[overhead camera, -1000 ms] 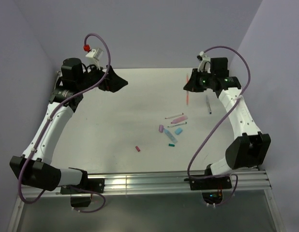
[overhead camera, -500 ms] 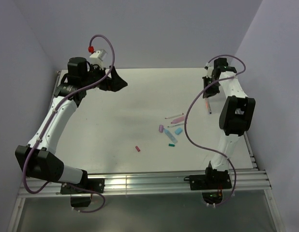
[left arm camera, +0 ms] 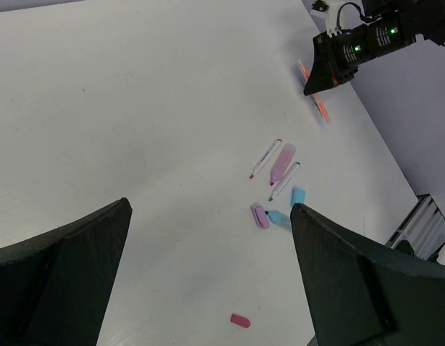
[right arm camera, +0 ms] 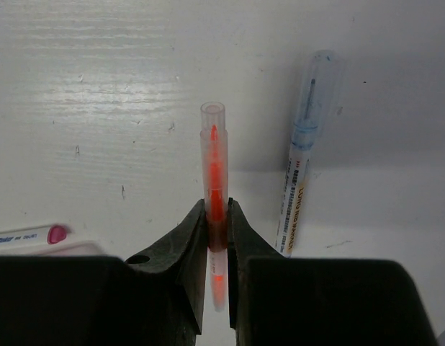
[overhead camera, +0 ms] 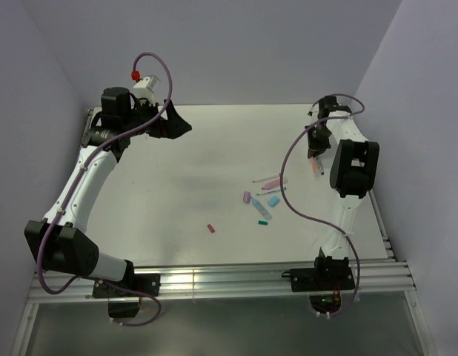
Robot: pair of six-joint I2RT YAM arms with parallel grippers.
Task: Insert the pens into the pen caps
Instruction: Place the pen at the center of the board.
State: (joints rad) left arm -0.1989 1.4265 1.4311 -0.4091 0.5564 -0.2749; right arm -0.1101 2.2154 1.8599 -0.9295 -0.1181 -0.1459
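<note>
My right gripper (right arm camera: 217, 216) is shut on an orange-red pen (right arm camera: 214, 155) with a clear cap over its tip, held low over the white table. A whitish pen with a blue cap (right arm camera: 303, 166) lies just right of it. My left gripper (left arm camera: 208, 281) hangs open high over the table's left, nothing between its fingers (left arm camera: 352, 281). In the middle lie a pink pen (overhead camera: 272, 182), two thin whitish pens (left arm camera: 266, 157), a lilac cap (overhead camera: 246, 197), a light blue cap (overhead camera: 273, 200), a teal-tipped blue piece (overhead camera: 264, 213) and a red cap (overhead camera: 211, 228).
The right arm is folded upright, its elbow (overhead camera: 353, 167) over the table's right edge, and its purple cable (overhead camera: 296, 196) loops over the loose pieces. Lilac walls close in the table at the back and on both sides. A metal rail (overhead camera: 214, 280) runs along the near edge.
The right arm has folded upright and carried the orange-red pen rightwards and nearer, down beside the blue-capped pen. The left arm has shifted a little and stays open.
</note>
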